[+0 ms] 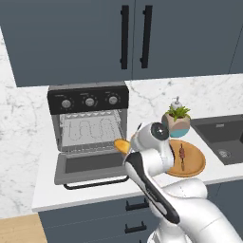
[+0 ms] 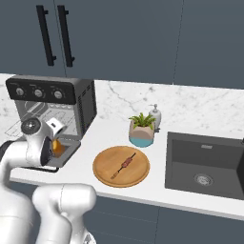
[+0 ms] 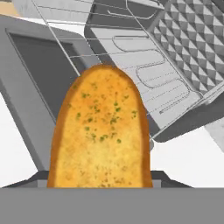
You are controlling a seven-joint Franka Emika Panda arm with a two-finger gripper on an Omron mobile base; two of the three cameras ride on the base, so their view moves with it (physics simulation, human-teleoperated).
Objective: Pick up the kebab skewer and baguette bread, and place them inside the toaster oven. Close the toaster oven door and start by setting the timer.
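Currently: baguette, clamped in the gripper jaws, hovering at the open oven mouth above the dropped door. Long axis runs from the hand toward the racks, free tip leading. Likely light, stiff-crusted, crushable; grip near one end. Skewer lies on wooden plate, diagonal, thin, best pinched mid-stick.

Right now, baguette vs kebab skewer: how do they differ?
The baguette bread is up in the hand, at the toaster oven's open mouth above the lowered toaster oven door; the kebab skewer lies flat on the round wooden plate, untouched. The baguette is thick, golden and herb-flecked; the skewer is thin, with dark red-brown chunks. Shared: neither is inside the oven yet.
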